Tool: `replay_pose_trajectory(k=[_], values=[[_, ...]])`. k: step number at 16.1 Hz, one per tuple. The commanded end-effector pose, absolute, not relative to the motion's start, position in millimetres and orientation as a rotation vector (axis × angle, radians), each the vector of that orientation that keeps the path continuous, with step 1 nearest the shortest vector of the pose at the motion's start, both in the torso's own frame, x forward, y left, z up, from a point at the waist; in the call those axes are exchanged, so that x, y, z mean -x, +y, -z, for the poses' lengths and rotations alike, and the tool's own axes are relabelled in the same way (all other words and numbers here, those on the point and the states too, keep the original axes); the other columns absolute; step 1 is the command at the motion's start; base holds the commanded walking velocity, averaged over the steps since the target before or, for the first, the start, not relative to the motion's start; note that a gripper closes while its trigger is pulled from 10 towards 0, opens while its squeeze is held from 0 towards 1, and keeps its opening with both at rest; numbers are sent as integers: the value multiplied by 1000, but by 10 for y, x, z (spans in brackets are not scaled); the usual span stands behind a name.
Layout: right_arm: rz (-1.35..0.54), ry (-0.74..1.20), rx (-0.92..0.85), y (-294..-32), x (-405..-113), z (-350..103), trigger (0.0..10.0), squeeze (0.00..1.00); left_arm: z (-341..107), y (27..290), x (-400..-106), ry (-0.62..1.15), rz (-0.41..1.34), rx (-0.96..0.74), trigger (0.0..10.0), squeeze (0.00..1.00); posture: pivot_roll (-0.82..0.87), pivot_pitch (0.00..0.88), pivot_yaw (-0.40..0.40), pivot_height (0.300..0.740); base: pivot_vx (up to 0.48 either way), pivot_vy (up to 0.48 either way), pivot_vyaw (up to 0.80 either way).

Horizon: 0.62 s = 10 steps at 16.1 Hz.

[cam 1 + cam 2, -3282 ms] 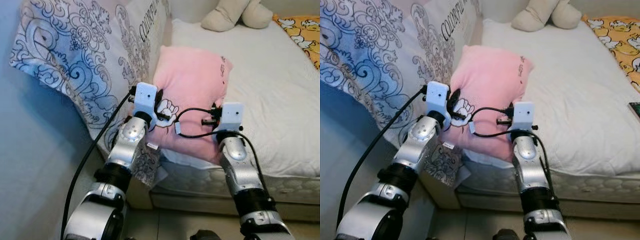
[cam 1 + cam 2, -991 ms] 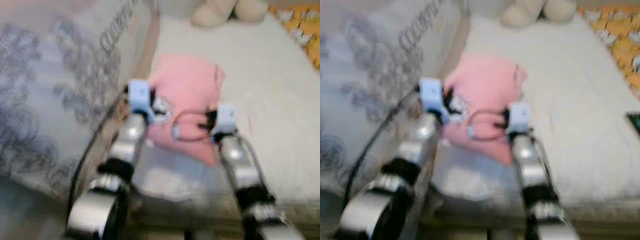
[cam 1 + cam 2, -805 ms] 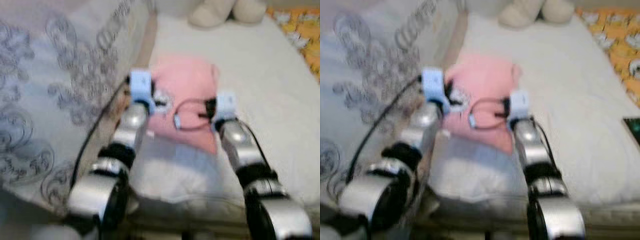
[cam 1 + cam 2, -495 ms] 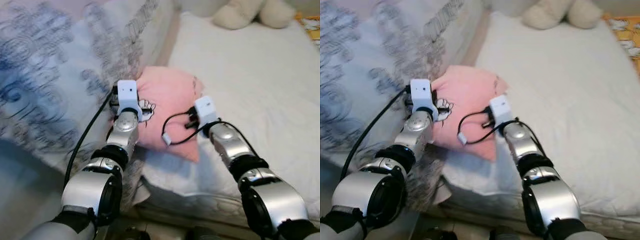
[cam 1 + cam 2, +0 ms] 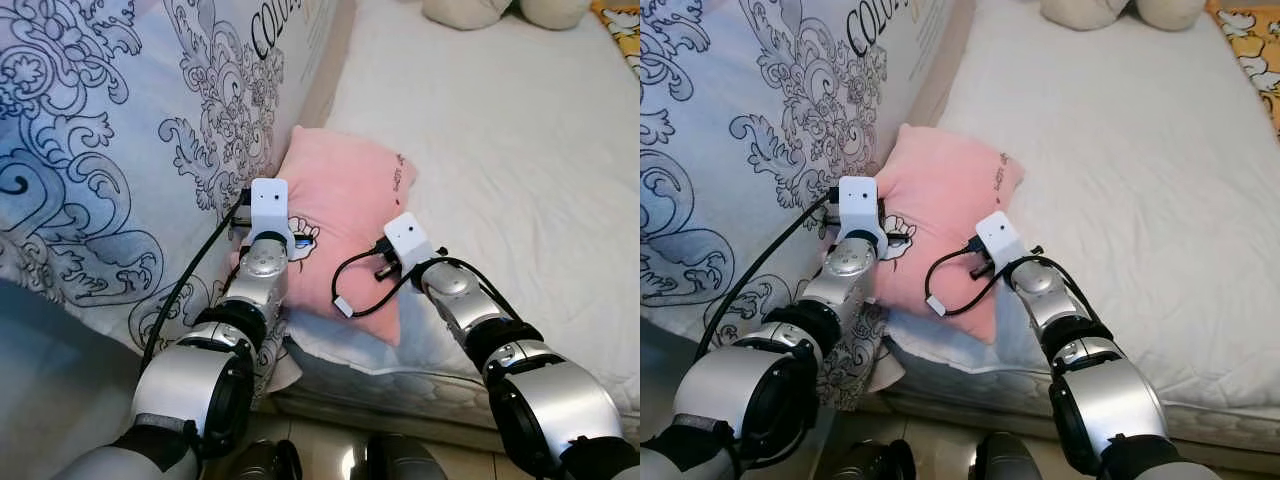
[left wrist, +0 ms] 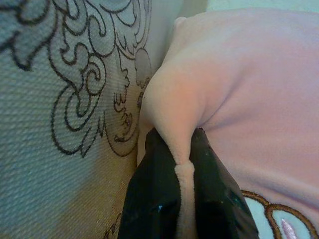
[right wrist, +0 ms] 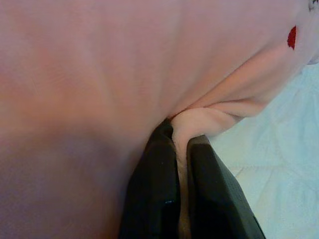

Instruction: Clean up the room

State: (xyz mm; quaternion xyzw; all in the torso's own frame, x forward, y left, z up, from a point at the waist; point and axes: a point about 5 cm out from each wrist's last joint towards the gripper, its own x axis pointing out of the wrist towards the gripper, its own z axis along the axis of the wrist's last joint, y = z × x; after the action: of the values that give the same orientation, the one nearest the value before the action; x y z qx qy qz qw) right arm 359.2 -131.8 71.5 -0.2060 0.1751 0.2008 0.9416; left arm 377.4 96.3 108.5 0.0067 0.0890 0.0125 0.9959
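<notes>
White mattress (image 5: 520,150) filled the scene, with a big patterned cushion (image 5: 120,130) leaning along the robot's left. Pink pillow (image 5: 345,215) lay at the mattress's near edge, its left side against the cushion. Left gripper (image 6: 182,172) was closed on a fold of the pillow's left edge, fabric pinched between both black fingers (image 6: 152,194). Right gripper (image 7: 180,164) was likewise clamped on a fold at the pillow's right edge, next to the white sheet. Both arms reached forward, one on each side of the pillow. A plush toy (image 5: 500,10) sat at the far end; a yellow printed cloth (image 5: 1250,40) showed at the far right.
</notes>
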Motion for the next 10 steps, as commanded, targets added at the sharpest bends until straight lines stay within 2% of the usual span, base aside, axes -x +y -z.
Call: replay_pose_trajectory(k=[1,2,3,4,7,10], values=[[-362,379,454,-1457,-3585,-690,10000,0,-1051,1030,-3767,199,-75,22,10000,0,-219,213,57,740,0,0,0],[-342,371,448,-1478,-3598,-709,10000,0,-1046,1019,-3762,198,-71,22,10000,0,-221,215,56,740,0,0,0],[-324,365,426,-1494,-3608,-725,10000,0,-1037,1012,-3754,196,-68,17,10000,627,-225,214,53,740,0,0,0],[-313,362,394,-1494,-3612,-732,10000,1000,-1033,1019,-3752,195,-70,12,10000,1000,-225,214,53,740,0,0,0],[-245,371,206,-1488,-3617,-729,10000,1000,-1117,1076,-3791,147,-74,-68,10000,1000,-224,211,52,740,0,0,0],[-207,301,187,-1468,-3675,-837,10000,1000,-1234,1026,-3818,72,-80,-28,10000,1000,-224,203,44,740,0,0,0]])
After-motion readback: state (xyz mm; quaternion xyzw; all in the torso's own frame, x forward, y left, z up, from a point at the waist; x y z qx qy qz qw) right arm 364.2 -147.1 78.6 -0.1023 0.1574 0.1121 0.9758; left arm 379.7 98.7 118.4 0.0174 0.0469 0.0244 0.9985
